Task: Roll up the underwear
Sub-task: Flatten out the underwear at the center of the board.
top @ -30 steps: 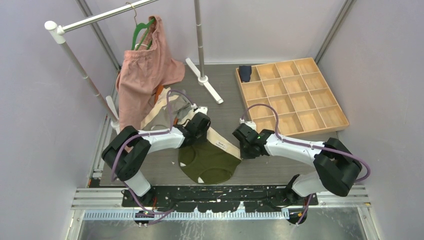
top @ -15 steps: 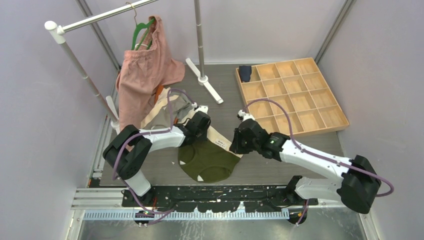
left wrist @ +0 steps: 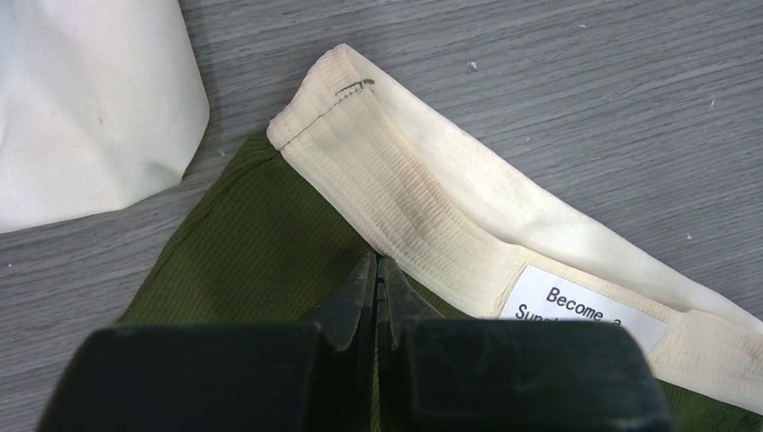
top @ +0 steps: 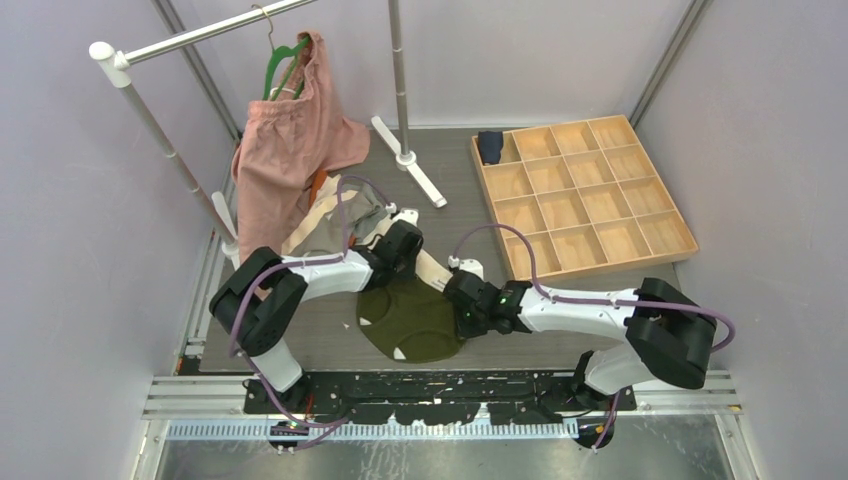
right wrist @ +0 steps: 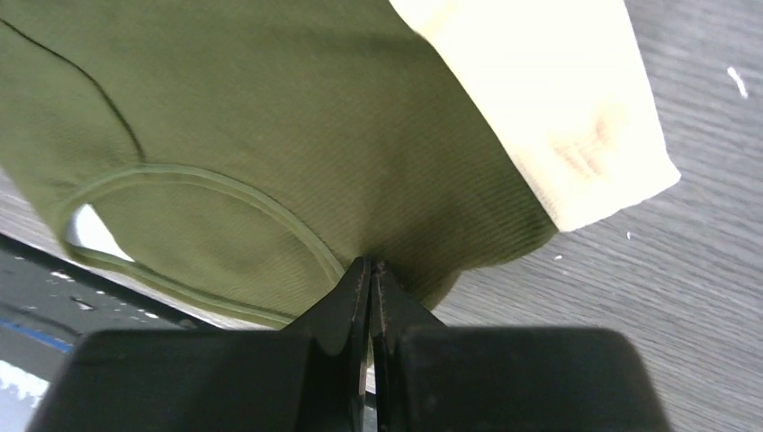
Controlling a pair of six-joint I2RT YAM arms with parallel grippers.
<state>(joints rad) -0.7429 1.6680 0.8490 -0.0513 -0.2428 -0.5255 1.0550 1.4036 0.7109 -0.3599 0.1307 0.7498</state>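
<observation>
On the underwear (top: 415,320), left hand (left wrist: 376,270) sits clenched at waistband (left wrist: 423,207), right hand (right wrist: 371,268) pinches hem (right wrist: 315,247).

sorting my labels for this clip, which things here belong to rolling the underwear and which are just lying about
Part of the job:
- olive underwear, pinched by both arms' jaws
- heap of other underwear
- wooden tray, navy underwear in its corner compartment

Just lying about:
- pink garment
- green hanger
- clothes rack

L arm (top: 322,278), R arm (top: 580,308): white links, blk joints, purple cables (top: 490,227).
</observation>
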